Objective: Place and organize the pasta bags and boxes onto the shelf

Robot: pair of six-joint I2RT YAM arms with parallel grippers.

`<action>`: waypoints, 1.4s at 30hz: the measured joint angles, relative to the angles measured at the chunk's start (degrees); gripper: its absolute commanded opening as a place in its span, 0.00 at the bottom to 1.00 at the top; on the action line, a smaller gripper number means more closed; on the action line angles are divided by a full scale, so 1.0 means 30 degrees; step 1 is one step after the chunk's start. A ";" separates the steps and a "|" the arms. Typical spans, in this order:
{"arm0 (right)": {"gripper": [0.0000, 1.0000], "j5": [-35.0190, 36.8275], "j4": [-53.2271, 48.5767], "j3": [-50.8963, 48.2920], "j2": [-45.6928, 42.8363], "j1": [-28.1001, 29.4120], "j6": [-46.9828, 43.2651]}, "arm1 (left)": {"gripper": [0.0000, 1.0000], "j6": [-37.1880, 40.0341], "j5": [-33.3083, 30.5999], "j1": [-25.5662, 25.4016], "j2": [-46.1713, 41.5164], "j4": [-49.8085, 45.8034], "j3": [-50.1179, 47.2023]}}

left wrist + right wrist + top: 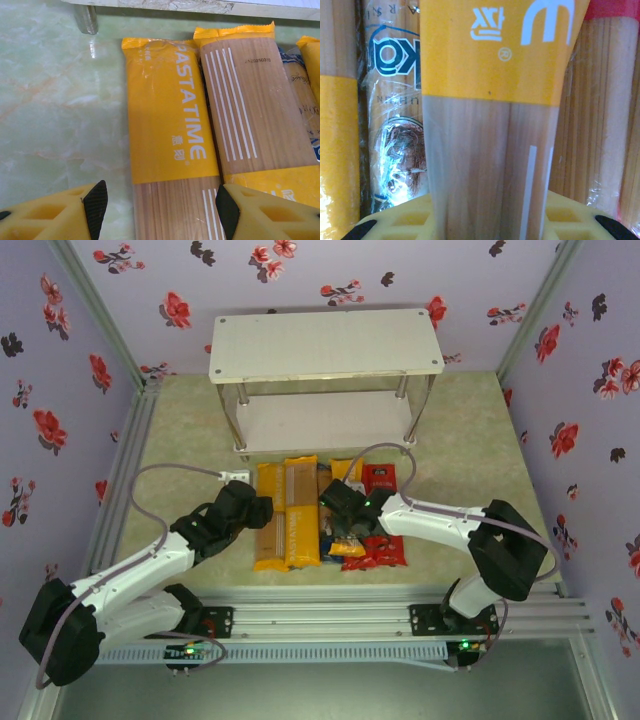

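Right hand (487,227): closed on a yellow pack (490,125) at its tan middle, not yet lifting it.
Left hand (160,205): spread wide, holding nothing, astride the leftmost yellow pack (170,135).
Bench (180,430): green marbled, with the remaining packs (300,530) side by side on it, just in front of the shelf.
Shelf (325,345): two white boards on metal legs, at the far side; top board without any pack.
Step, as judged: carry the held pack to a board. Keep it level, long side along the board, clear of the legs, with room left for the others.
Writing: "PASTATIME" in white down the leftmost yellow pack. Stamped code ending 20250310 on its neighbour (250,110). ® mark on the held pack. Blue letters on the brown pack (390,100), too cropped to read.
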 measured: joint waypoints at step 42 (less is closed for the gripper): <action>0.00 0.2011 -0.1188 0.8371 0.3861 -0.7978 -0.9814 | 0.59 0.0648 0.0597 0.0131 0.1158 0.1326 0.0692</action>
